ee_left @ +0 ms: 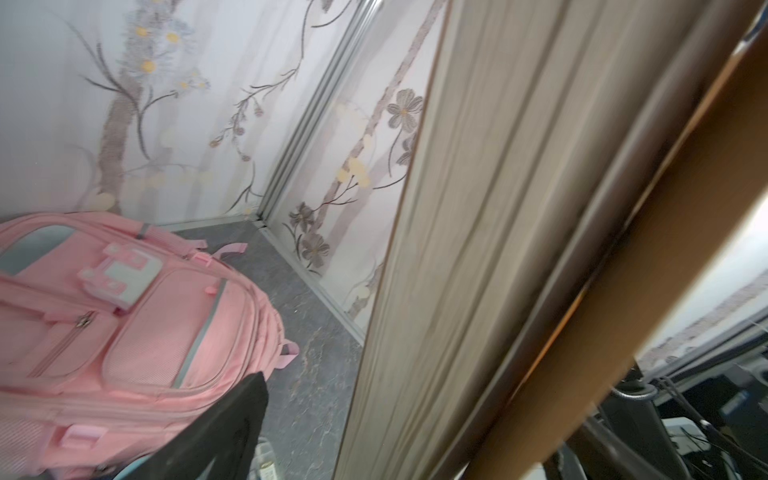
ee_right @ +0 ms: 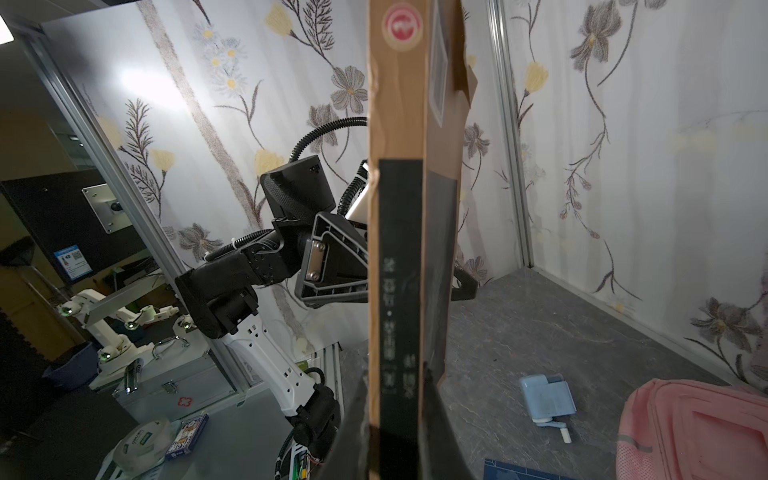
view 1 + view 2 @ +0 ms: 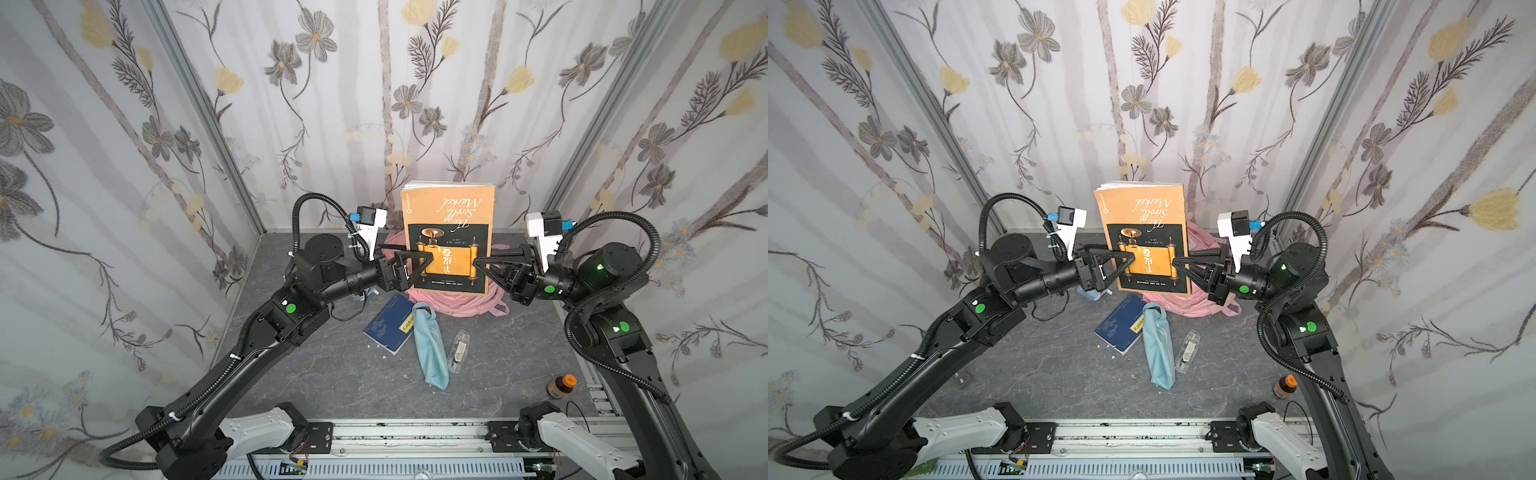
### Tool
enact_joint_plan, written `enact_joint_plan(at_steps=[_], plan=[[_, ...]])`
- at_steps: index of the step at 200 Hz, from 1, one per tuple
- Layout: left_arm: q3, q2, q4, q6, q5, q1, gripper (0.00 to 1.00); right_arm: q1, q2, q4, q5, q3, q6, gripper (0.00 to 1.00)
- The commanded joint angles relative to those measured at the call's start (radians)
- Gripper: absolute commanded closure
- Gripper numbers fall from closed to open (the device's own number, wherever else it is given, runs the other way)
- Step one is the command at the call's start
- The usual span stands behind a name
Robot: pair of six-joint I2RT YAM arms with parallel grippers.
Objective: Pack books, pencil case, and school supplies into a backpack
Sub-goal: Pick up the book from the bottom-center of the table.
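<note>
Brown book (image 3: 449, 239) is held upright and upside down in the air over the pink backpack (image 3: 459, 305), which lies at the far middle of the table (image 3: 316, 374). Parts of the backpack show below and beside the book in both top views.

Risks, judged:
- The book is carried by a single pinch at one edge, so a swing or slip is likely if it is moved fast.
- The pages fanned at the top edge may catch on fabric.
- No open compartment can be made out in the left wrist view, so entry may be blocked by a shut zip.

Right gripper (image 3: 478, 264): pressed together on the book's right edge, with the spine seen between its fingers in the right wrist view.

Left gripper (image 3: 429, 257): spread fully, straddling the left edge, one finger in front of the cover. Contact with the book cannot be told.

Navy book (image 3: 388, 324), pencil case (image 3: 430, 353) and clear case (image 3: 457, 349) lie nearer on the table. The pale-blue item (image 2: 547, 397) lies left of the backpack.
</note>
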Motion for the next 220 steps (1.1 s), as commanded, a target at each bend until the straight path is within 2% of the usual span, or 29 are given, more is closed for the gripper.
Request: enact_joint_plan(at_steps=[1,20,38,68,95,121,152,177,198,220], plan=[[-0.023,0.014,0.254,-0.125,0.164,0.043,0.00,-0.033,-0.004,-0.013,0.025,0.026,-0.019,1.00],[-0.053,0.019,0.359,-0.195,0.198,0.087,0.00,-0.034,-0.014,0.126,-0.066,-0.012,0.071,1.00],[-0.028,0.046,0.329,-0.193,0.204,0.092,0.00,-0.022,-0.029,0.335,-0.144,-0.073,0.205,1.00],[0.017,0.124,0.429,-0.287,0.320,0.088,0.00,0.033,-0.012,0.398,-0.224,-0.066,0.265,1.00],[0.038,0.159,0.490,-0.341,0.366,0.086,0.00,0.064,0.000,0.466,-0.269,-0.072,0.323,1.00],[0.031,0.200,0.704,-0.485,0.417,0.087,0.01,0.060,0.007,0.488,-0.255,-0.065,0.347,1.00],[0.045,0.227,0.756,-0.570,0.492,0.087,0.02,0.053,0.020,0.472,-0.243,-0.052,0.358,1.00],[0.034,0.223,0.738,-0.573,0.525,0.086,0.08,0.050,0.035,0.468,-0.241,-0.054,0.385,1.00],[0.023,0.208,0.601,-0.496,0.522,0.083,0.13,0.033,0.037,0.452,-0.212,-0.073,0.376,1.00],[-0.010,0.188,0.611,-0.481,0.504,0.083,0.23,-0.012,0.046,0.361,-0.149,-0.090,0.347,1.00]])
